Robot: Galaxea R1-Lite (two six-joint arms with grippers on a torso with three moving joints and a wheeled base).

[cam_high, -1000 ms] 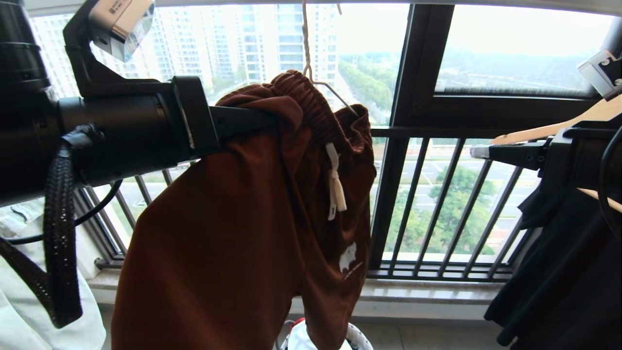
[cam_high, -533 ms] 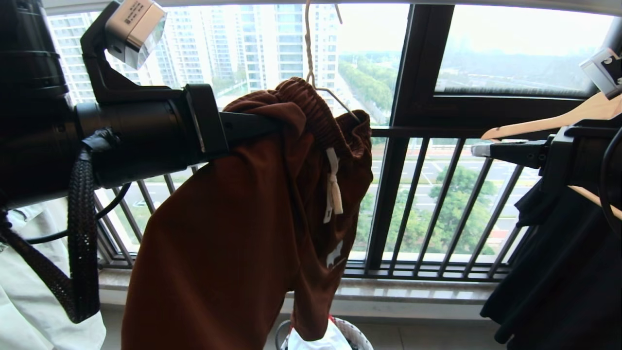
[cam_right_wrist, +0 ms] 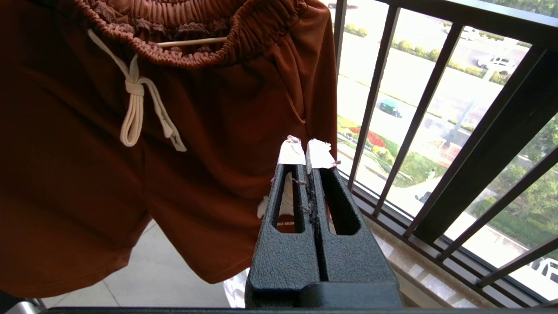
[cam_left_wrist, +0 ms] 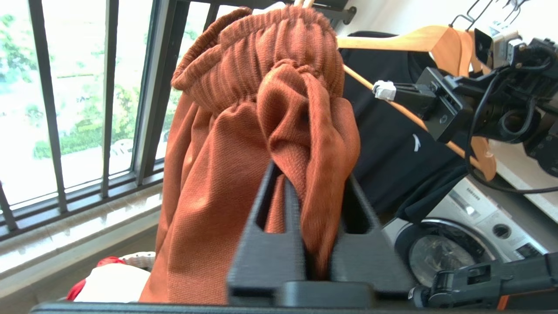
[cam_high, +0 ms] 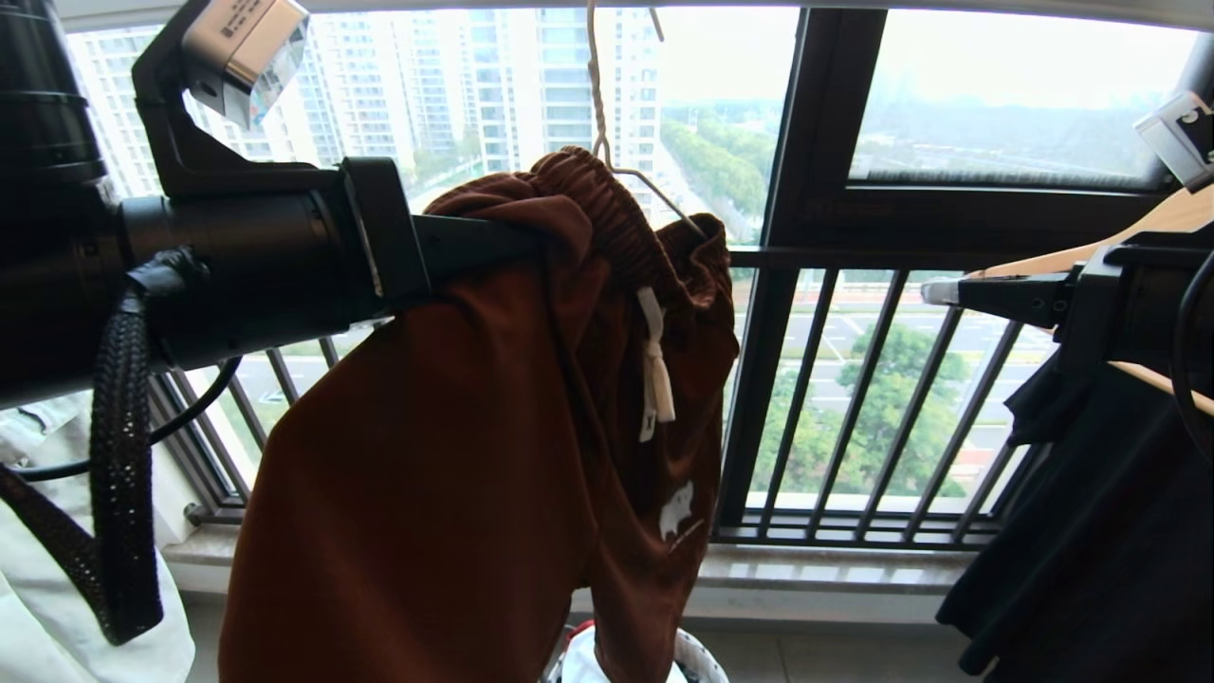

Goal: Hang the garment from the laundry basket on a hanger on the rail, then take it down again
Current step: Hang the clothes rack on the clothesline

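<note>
Shorts [cam_high: 455, 427] hang on the cream hanger [cam_high: 607, 123], the left tool [cam_high: 531, 242] pinching a fold near the waistband. Left wrist view confirms this grip. Right wrist view shows the right tool [cam_right_wrist: 305, 150] closed, empty, seemingly just beside the shorts.

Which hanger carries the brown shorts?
The thin white wire hanger, not the wooden hangers; its bar passes through the shorts' waistband.

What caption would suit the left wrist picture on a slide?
Left end effector pinching a fold of rust-brown ribbed-waist shorts hung beside black balcony bars.
</note>
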